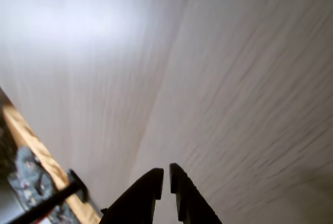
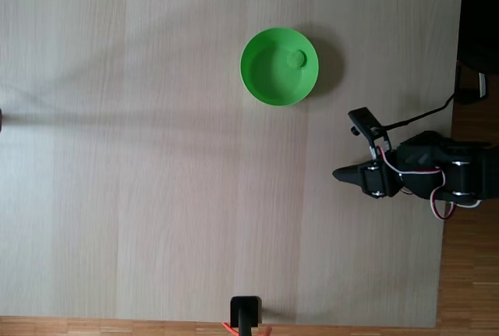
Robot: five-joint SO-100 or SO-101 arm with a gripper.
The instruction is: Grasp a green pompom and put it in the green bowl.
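Gripper (image 1: 166,180) nearest the lens in the wrist view, two dark fingers nearly touching with a thin slit between them, nothing in them, so I read it as closed and empty. In the fixed view the gripper (image 2: 341,173) sits low near the table's right edge, folded back toward the arm's base, pointing left.

Beyond the fingertips, the wrist view offers pale wood table (image 1: 218,68) smeared by motion blur, a strip of the table's wooden edge at lower left, and a black clamp (image 1: 73,185) biting that edge. What lies past the edge is too blurred to name.

Further out, toward the table's top edge, the green bowl (image 2: 265,79) stands alone, well apart from the gripper. Inside it, against the right wall, the green pompom (image 2: 296,58) rests, same colour as the bowl and hard to pick out. Judging from that, the placing looks done.

Handling call: fuzzy, light, soft, it would squash under the fingers and not slip; pinch it across the middle. The same black clamp (image 2: 246,313) sits at the bottom edge, partly cut off.
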